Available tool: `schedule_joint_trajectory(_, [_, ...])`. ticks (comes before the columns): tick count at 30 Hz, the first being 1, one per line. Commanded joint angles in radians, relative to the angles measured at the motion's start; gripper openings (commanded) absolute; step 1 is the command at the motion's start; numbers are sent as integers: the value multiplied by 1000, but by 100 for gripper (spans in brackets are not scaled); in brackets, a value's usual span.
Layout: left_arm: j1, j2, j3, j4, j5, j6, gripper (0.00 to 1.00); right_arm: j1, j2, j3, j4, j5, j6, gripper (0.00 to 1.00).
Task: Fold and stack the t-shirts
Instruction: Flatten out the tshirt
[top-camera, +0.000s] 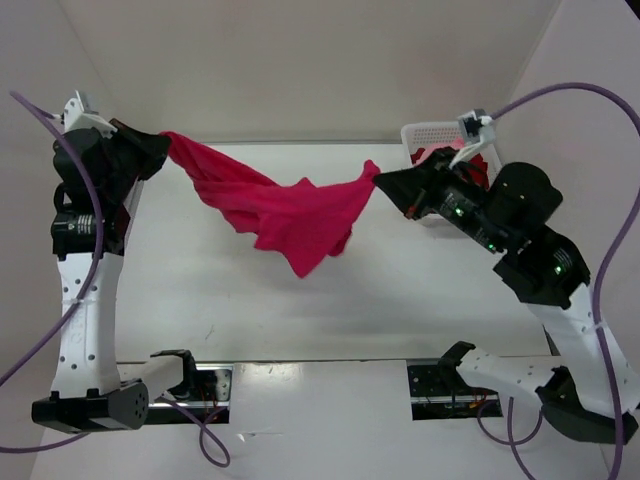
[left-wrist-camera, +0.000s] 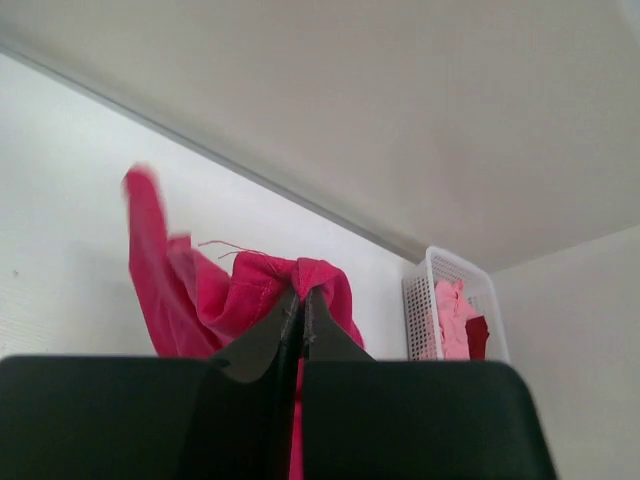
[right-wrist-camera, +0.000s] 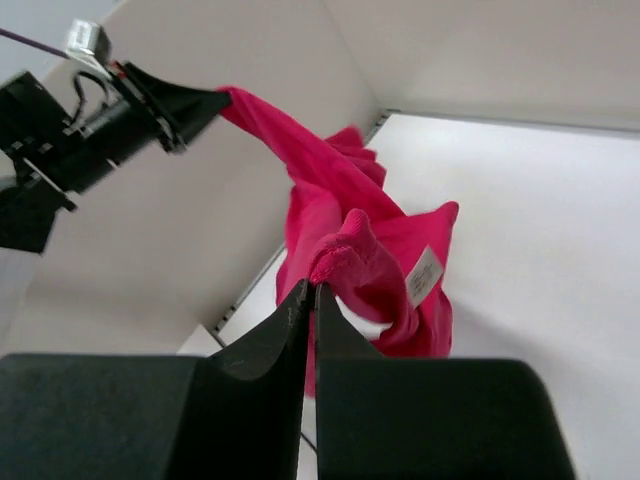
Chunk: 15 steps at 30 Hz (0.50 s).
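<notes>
The bright crimson-pink t-shirt (top-camera: 285, 212) hangs stretched in the air between my two grippers, sagging in the middle above the table. My left gripper (top-camera: 160, 138) is shut on its left end, seen bunched at the fingertips in the left wrist view (left-wrist-camera: 300, 292). My right gripper (top-camera: 382, 180) is shut on its right end, with the white label showing in the right wrist view (right-wrist-camera: 313, 285). The pale pink t-shirt (left-wrist-camera: 448, 315) and the dark red t-shirt (left-wrist-camera: 476, 335) lie in the white basket (left-wrist-camera: 420, 310).
The white lattice basket (top-camera: 428, 133) stands at the table's back right, just behind my right arm. White walls close in the table (top-camera: 200, 290) on the back and sides. The arm bases sit at the near edge.
</notes>
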Motion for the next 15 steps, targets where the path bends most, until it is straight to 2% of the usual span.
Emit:
schedule_joint_trajectory(1, [0, -13, 63, -61, -63, 45, 0, -73, -29, -122, -50, -101, -15, 5])
schedule_joint_trajectory(3, [0, -36, 42, -61, -86, 45, 0, -159, -59, -281, -4, -140, 6, 5])
schedule_joint_trajectory(4, [0, -46, -19, -52, -86, 45, 2, -186, -60, -399, 17, -166, 23, 5])
schedule_joint_trajectory(6, [0, -58, -116, -35, -69, 45, 3, -239, -60, -502, 71, -178, 69, 5])
schedule_joint_trajectory(8, [0, -35, -261, 26, -28, 36, 4, -257, -3, -610, 120, -187, 116, 3])
schedule_joint_trajectory(9, [0, -14, -288, 66, -28, 36, 4, -257, 58, -639, 135, -188, 132, 2])
schedule_joint_trajectory(12, [-15, 129, -317, 146, -19, 36, 4, -257, 196, -627, 217, -168, 143, 2])
schedule_joint_trajectory(15, [-43, 319, -250, 191, -29, 36, 3, -267, 357, -526, 217, -117, 132, 2])
